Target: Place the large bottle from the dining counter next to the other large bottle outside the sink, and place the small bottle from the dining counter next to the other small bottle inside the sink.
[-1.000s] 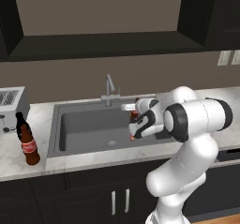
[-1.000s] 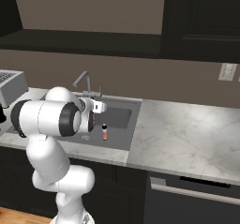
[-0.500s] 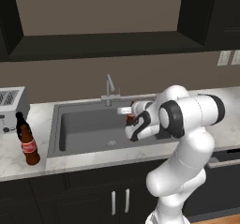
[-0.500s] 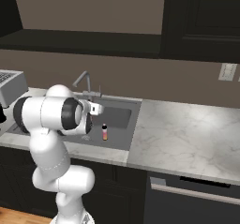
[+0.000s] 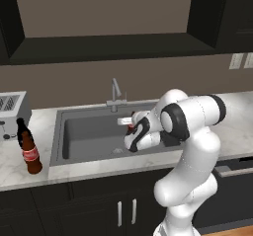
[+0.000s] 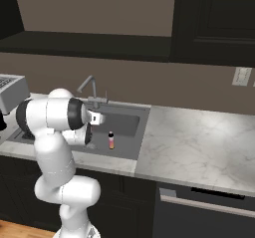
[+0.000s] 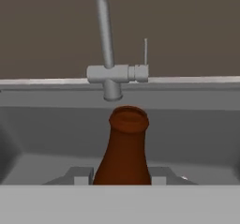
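My gripper (image 7: 123,174) is shut on the small brown bottle (image 7: 125,143), whose open neck rises between the fingers. From the left base view the gripper (image 5: 130,128) hangs over the right half of the sink (image 5: 89,131), just in front of the faucet (image 5: 115,92). The other small bottle (image 6: 111,140), red-labelled, stands upright on the sink floor (image 6: 127,125) to the right of the hand. The large brown bottle (image 5: 30,155) with a red label stands on the worktop left of the sink. The other large bottle I cannot pick out. The dining counter is out of view.
A toaster (image 5: 12,109) sits on the worktop behind the large bottle. The chrome faucet (image 7: 105,31) stands behind the held bottle. Pale marble worktop (image 6: 199,142) stretches to the right of the sink, and dark wall cabinets hang overhead.
The hand has carried the small bottle a little to the left and lower over the basin. The bottles on the worktop and in the sink have not moved.
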